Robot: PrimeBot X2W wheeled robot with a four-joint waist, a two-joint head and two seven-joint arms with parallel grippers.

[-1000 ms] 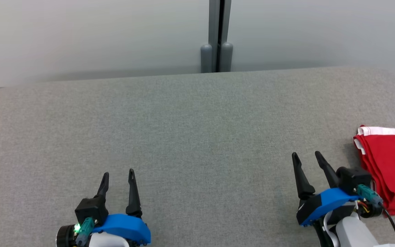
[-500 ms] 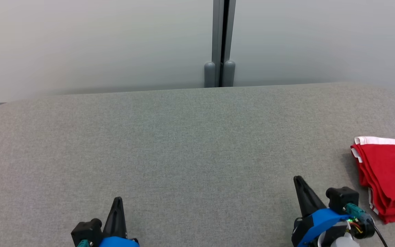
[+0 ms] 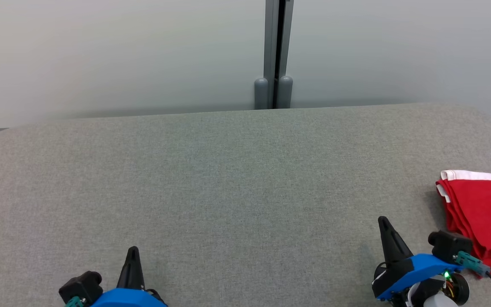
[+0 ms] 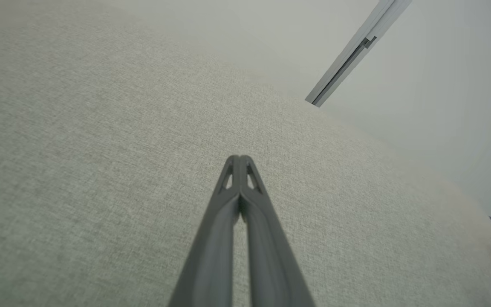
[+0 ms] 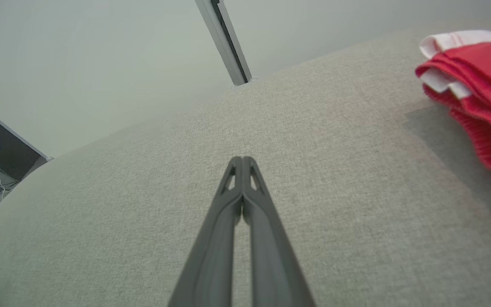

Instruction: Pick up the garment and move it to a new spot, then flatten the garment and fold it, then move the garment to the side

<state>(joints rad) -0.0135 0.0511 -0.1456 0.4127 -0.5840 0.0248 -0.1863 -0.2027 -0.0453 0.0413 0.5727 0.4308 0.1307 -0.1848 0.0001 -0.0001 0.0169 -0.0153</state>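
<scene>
a red garment (image 3: 482, 213) with white trim lies folded in a flat stack of several layers at the right edge of the grey fabric-covered tabletop (image 3: 228, 183), short of the rounded far right corner. its layered fold edges face the tabletop's middle, with a small white patch showing among them. a white band runs along its far side. its right part is cut off in the head view.

The grey fabric desk (image 3: 228, 179) lies open from 9 o'clock round to 2. A folded red garment (image 3: 484, 213) blocks 3 o'clock; a panel wall (image 3: 100, 55) with its post (image 3: 270, 51) closes 12 o'clock.
</scene>
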